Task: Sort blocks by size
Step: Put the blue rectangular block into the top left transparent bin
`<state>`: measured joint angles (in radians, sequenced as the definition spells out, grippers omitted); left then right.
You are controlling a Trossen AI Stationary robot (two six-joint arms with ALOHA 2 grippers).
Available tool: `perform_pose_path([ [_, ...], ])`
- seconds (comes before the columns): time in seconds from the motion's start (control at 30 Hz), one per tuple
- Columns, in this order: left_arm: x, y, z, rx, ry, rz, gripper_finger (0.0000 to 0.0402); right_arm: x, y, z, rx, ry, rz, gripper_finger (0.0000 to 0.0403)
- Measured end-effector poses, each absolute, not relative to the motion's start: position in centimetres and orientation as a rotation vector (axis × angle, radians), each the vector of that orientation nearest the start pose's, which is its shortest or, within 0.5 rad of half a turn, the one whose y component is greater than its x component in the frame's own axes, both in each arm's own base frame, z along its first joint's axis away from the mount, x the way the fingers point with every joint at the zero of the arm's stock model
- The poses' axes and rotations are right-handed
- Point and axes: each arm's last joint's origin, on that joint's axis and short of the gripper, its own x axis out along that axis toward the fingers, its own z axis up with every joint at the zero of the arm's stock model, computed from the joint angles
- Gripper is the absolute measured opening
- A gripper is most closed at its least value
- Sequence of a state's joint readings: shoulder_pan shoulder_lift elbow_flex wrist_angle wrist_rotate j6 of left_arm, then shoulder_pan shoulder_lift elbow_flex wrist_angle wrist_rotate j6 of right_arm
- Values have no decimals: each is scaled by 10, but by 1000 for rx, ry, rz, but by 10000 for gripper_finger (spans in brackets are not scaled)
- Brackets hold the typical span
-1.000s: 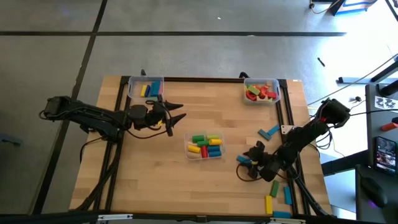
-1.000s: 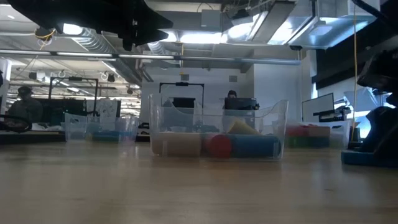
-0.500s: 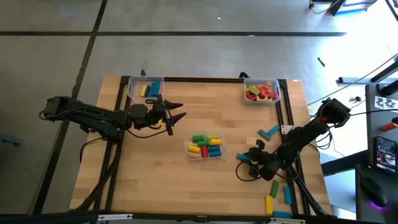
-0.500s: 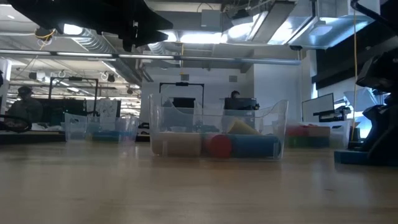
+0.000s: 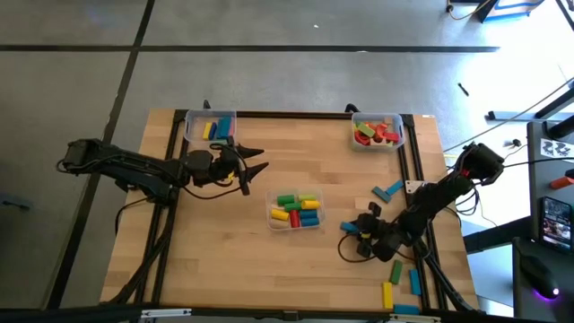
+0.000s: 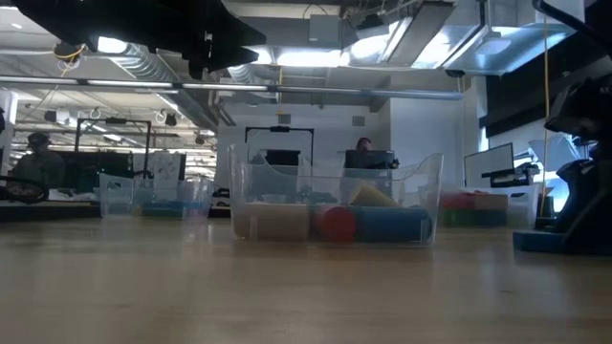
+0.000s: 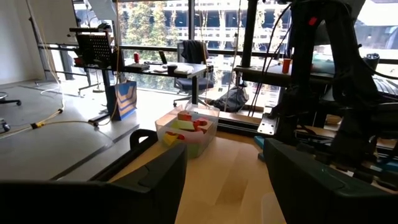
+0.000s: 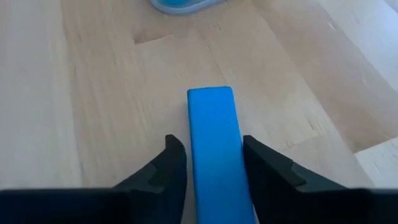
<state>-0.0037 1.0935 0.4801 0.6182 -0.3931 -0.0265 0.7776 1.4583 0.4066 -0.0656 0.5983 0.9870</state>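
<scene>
My right gripper [image 5: 352,240] is low over the table's near right part, shut on a blue bar [image 8: 217,149] that lies on the wood. The bar also shows in the low view [image 6: 540,241]. My left gripper [image 5: 254,167] hangs open and empty above the table's far left part, near a clear bin [image 5: 211,126] holding yellow and blue blocks. A centre bin [image 5: 296,212] holds short green, yellow, red and blue pieces. A far-right bin [image 5: 377,132] holds red, green and orange pieces. My right gripper has the blue bar's two long sides [image 8: 194,155] between its two fingers, near the bar's near end. The fingers lie along the bar, coming at it low and slanting down from the table's right. The bar lies flat on the table.
Loose blocks lie on the table's right part: two blue ones [image 5: 387,190] farther back, and a green [image 5: 396,269], a yellow [image 5: 387,294] and two blue ones [image 5: 415,280] near the front right corner. Bare wood lies between the centre bin and the near edge.
My right gripper has closed on the blue bar, which stays flat.
</scene>
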Motion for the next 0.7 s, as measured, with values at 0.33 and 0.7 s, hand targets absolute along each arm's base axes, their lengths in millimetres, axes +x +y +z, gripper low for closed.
perform_pose_path([
  [0.33,228,10,246,-27,-10,389,210,162,138,108,183,856,-236,104],
  [0.7,228,10,246,-27,-9,389,210,162,138,109,183,842,-247,105],
])
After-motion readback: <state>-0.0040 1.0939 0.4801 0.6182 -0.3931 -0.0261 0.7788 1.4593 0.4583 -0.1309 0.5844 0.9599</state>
